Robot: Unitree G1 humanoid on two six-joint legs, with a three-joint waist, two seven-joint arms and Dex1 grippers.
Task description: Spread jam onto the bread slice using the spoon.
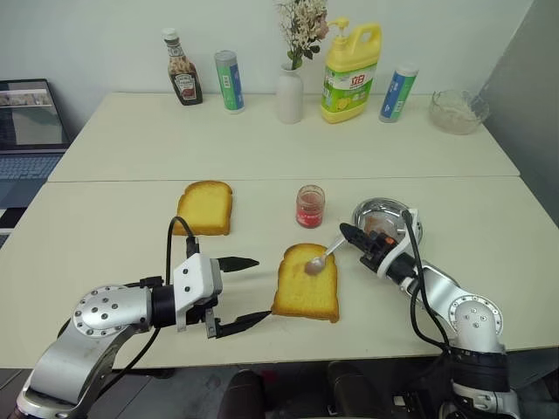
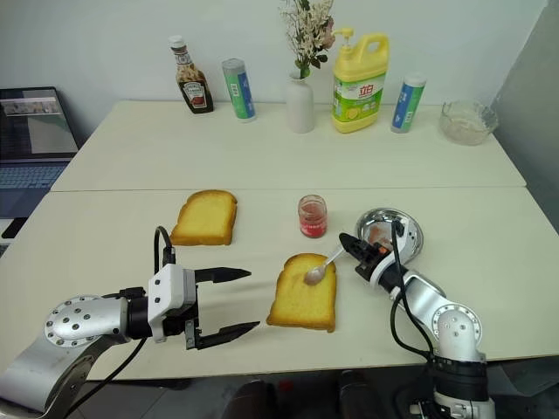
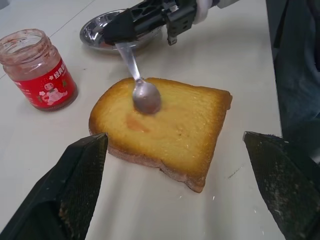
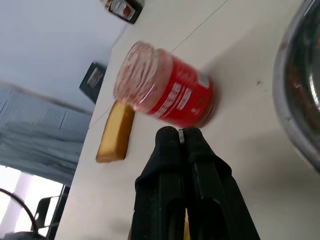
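The bread slice (image 1: 306,286) lies flat near the table's front edge, pale golden with a faint reddish smear (image 3: 136,123). The spoon (image 1: 320,261) rests its bowl on the slice's far end. Its handle runs back into my right gripper (image 1: 350,234), which is shut on it from the right. The jam jar (image 1: 310,206), clear glass with a red label and no lid, stands just behind the slice. My left gripper (image 1: 260,289) hovers open just left of the slice, touching nothing.
A smaller orange toast (image 1: 205,208) lies to the back left. A round steel dish (image 1: 389,220) sits behind my right gripper. Along the far edge stand a ketchup bottle (image 1: 183,78), two cans, a vase, a yellow detergent bottle (image 1: 351,72) and a glass bowl (image 1: 457,111). A laptop (image 1: 31,131) is at far left.
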